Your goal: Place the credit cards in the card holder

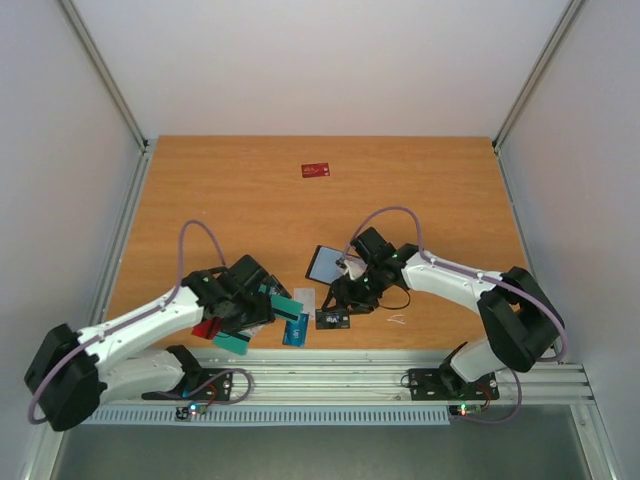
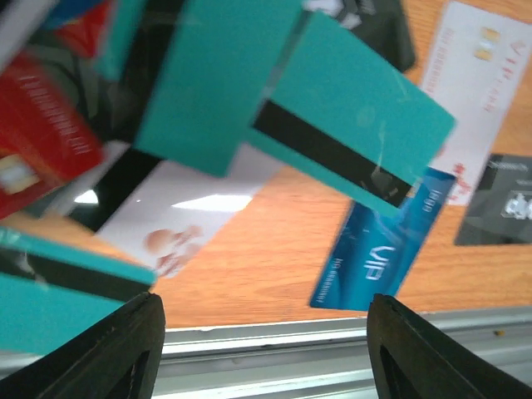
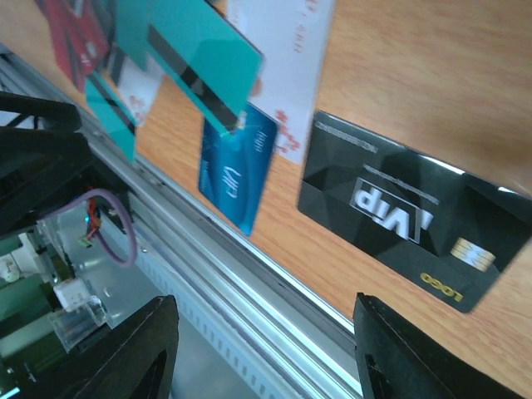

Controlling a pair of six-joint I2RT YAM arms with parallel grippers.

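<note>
While pale walls (image 1: pixel 300 60) box the wooden table (image 1: pixel 250 190), left gripper (image 2: pixel 264 306) and right gripper (image 3: pixel 264 301) gape above credit cards (image 2: pixel 349 141)

The table (image 1: pixel 250 200) looks like smooth wood-grain laminate with a faint sheen. The black card (image 3: pixel 416 220) is glossy plastic with a metallic gold chip. Beside the black card, the blue card (image 3: pixel 237 170) and white card (image 3: pixel 287 83) are equally shiny. Past the black card, the teal card (image 3: pixel 208 41) bears a duller dark stripe. The rail (image 3: pixel 274 278) is pale ribbed metal.
</note>
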